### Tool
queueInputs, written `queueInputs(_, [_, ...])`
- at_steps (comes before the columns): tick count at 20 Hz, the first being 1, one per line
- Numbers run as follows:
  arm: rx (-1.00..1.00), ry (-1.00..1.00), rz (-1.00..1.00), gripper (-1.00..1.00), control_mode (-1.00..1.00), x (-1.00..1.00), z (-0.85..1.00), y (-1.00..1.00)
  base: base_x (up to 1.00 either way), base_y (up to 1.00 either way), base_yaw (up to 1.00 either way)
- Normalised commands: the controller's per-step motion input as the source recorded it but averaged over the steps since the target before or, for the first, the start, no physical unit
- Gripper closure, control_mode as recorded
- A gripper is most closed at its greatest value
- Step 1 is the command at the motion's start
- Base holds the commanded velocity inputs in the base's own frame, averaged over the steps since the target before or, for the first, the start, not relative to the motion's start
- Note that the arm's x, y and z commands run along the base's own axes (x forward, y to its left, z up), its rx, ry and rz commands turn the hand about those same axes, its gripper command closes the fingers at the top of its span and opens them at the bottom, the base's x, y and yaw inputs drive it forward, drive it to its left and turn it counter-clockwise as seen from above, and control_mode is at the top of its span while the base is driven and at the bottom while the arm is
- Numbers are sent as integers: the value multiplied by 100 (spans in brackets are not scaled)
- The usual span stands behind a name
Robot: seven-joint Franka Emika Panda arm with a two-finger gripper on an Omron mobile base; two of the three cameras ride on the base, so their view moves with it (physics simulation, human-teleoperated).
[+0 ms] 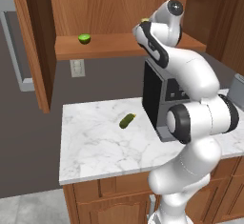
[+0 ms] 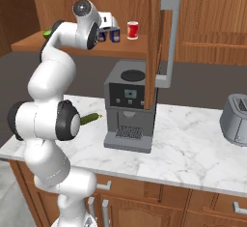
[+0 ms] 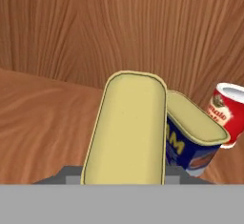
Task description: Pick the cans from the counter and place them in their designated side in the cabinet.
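Note:
A can [image 3: 126, 127] with a yellow top fills the middle of the hand view, close to the camera and covering the fingertips. My gripper [image 2: 104, 28] is shut on this can [image 2: 102, 35] over the plank shelf [image 2: 128, 49] of the cabinet [image 3: 119, 23]. A second blue-and-yellow can [image 3: 190, 132] stands right beside it on the shelf, also seen as the can [image 2: 116, 35] to the right of the hand. Whether the held can rests on the shelf I cannot tell. The marble counter [image 1: 95, 147] lies below.
A red-and-white can [image 2: 132, 29] stands on the shelf right of the two cans. A lime [image 1: 84, 38] lies at the shelf's left. A green pickle [image 1: 127, 120] lies on the counter beside the coffee machine [image 2: 128, 107]. A toaster [image 2: 236, 117] sits far right. The cabinet door [image 2: 157, 33] hangs open.

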Motion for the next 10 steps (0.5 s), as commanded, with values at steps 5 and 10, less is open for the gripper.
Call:
queueInputs(5, [0,5,0,100,-100,17,-6,0,0,0,0])
queueInputs(10, [0,6,0,100,-100,18,-9,0,0,0,0])
